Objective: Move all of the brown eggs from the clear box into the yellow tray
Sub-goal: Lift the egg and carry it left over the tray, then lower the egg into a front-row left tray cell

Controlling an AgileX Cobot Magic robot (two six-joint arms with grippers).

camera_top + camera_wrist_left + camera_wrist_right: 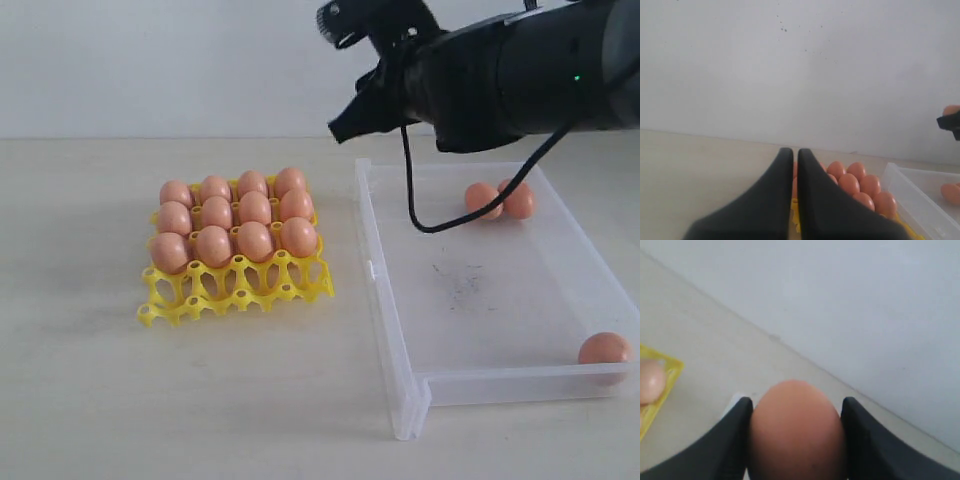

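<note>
The yellow tray (240, 290) lies left of the clear box (395, 330). Several brown eggs (235, 212) fill its back three rows, and the front row of cups stands bare. Two brown eggs (483, 198) touch at the back of the clear box. A third egg (604, 349) lies in its front right corner. My right gripper (350, 118) hangs above the box's far left corner. In the right wrist view the right gripper (796, 402) is shut on a brown egg (796, 435). My left gripper (795, 152) is shut and holds nothing; beyond it are the tray's eggs (860, 185).
Dark specks (460, 280) mark the floor of the clear box. The right arm's black cable (420, 215) loops down over the back of the box. Pale tabletop (100, 400) runs around the tray and box, and a white wall stands behind.
</note>
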